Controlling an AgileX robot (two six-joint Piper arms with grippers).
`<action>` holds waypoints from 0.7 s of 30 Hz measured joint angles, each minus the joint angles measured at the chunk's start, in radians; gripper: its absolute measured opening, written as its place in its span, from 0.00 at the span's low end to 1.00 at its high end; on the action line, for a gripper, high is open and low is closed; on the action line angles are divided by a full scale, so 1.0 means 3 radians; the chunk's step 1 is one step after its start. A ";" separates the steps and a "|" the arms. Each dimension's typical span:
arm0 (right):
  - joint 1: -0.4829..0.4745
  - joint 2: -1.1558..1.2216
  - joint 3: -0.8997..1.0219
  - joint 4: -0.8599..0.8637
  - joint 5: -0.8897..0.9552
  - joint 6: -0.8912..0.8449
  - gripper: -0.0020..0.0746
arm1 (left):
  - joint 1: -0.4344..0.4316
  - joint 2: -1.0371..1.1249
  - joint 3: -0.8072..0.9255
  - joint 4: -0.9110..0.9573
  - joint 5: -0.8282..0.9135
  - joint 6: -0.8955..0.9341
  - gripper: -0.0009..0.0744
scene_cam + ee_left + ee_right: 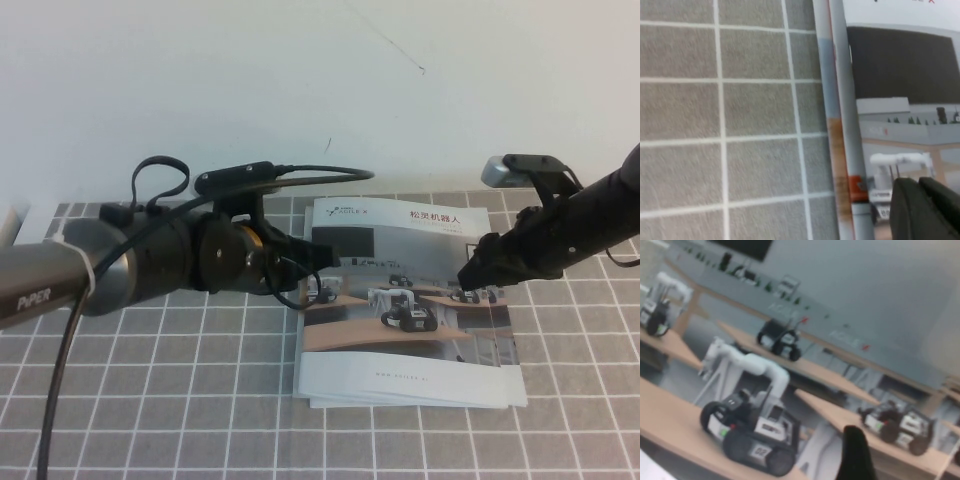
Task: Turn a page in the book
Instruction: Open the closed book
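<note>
The book [405,380] lies closed on the checked cloth, spine to the left. Its cover page [420,250], with robots on wooden desks and a Chinese title, lies flat on top. My left gripper [312,290] is at the spine edge, low over the cover; in the left wrist view its gripper [920,212] is shut and empty over the page [900,65]. My right gripper [466,278] hovers tip down over the right part of the cover. In the right wrist view that gripper [855,455] shows as one dark tip over the page [790,305], holding nothing.
A grey cloth with a white grid [150,400] covers the table, with a white wall [300,80] behind. The left arm's black cable [60,380] hangs over the front left. A pale object [8,225] sits at the far left edge.
</note>
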 joint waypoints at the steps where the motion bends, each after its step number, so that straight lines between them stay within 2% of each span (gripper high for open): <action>1: -0.0018 0.0000 -0.0005 -0.0003 0.0000 0.0000 0.60 | 0.0000 0.0000 -0.0017 -0.0071 0.0054 0.0061 0.01; 4: -0.0051 0.0000 -0.0005 -0.0054 -0.0005 0.0000 0.60 | 0.0000 0.0000 -0.0132 -0.0534 0.0491 0.0510 0.01; 8: -0.0071 0.0000 -0.0005 -0.0161 -0.0005 0.0000 0.60 | 0.0000 0.0000 -0.0415 -0.1463 0.1375 0.1874 0.01; 11: -0.0071 0.0000 -0.0005 -0.0176 -0.0005 0.0000 0.60 | -0.0005 0.0000 -0.0609 -0.1984 0.1707 0.2676 0.01; 14: -0.0071 0.0000 -0.0005 -0.0183 0.0045 -0.0006 0.60 | -0.0005 0.0000 -0.0707 -0.2063 0.1596 0.3008 0.01; 21: -0.0071 0.0000 -0.0005 -0.0197 0.0122 -0.0006 0.60 | 0.0049 0.0279 -0.0730 -0.1799 0.0975 0.2886 0.01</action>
